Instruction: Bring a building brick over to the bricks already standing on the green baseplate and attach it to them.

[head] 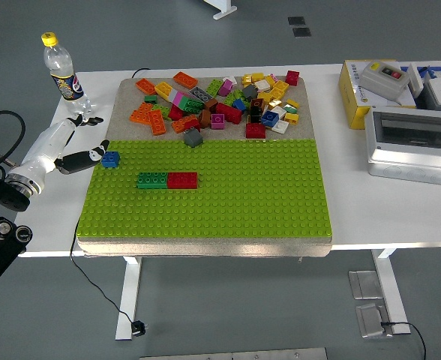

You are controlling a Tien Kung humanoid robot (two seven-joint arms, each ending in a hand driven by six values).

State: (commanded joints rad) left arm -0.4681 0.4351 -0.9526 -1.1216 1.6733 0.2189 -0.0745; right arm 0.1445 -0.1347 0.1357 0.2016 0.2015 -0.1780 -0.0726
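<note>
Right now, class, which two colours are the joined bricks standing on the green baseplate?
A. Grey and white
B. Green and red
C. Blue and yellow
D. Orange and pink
B: a green brick and a red brick sit end to end on the green baseplate.
</note>
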